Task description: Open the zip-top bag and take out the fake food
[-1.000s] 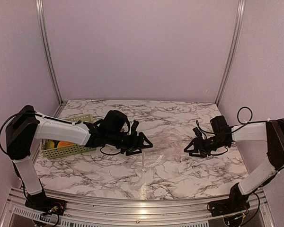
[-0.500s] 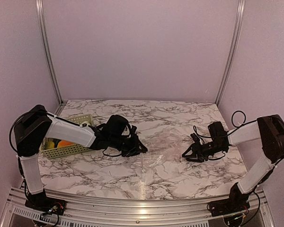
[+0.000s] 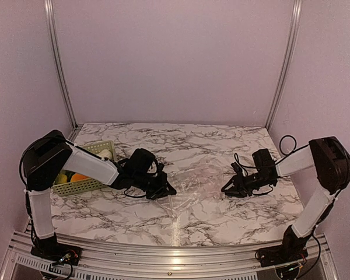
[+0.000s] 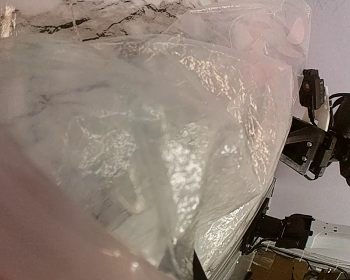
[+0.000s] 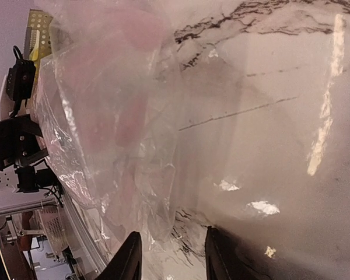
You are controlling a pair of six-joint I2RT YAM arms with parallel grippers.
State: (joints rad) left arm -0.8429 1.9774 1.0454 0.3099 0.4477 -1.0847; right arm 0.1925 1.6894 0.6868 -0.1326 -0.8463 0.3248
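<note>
Left pincer (image 3: 168,191) first: its jaws are pressed together on the left edge of the zip-top bag (image 3: 193,188), low over the marble table (image 3: 221,146). From my left wrist the crinkled clear film fills nearly everything, with only a dark sliver of one fingertip (image 4: 194,269) showing at the bottom edge. My right pincer (image 3: 226,189) sits at the bag's opposite edge, facing the left one across it, also low to the tabletop. From my right wrist I see its two fingers standing apart, with a loose corner of the film reaching toward the gap between them; whether the film touches either finger I cannot tell. The bag lies spread and rumpled on the marble between my two pincers, near the middle of the table. The fake food (image 3: 77,177) is well apart from it, inside the pale green basket (image 3: 92,186) at the table's left side, behind my left forearm. I can make out an orange piece, a yellow one and a pale piece near the basket's far end; the arm and the basket wall hide the rest.
</note>
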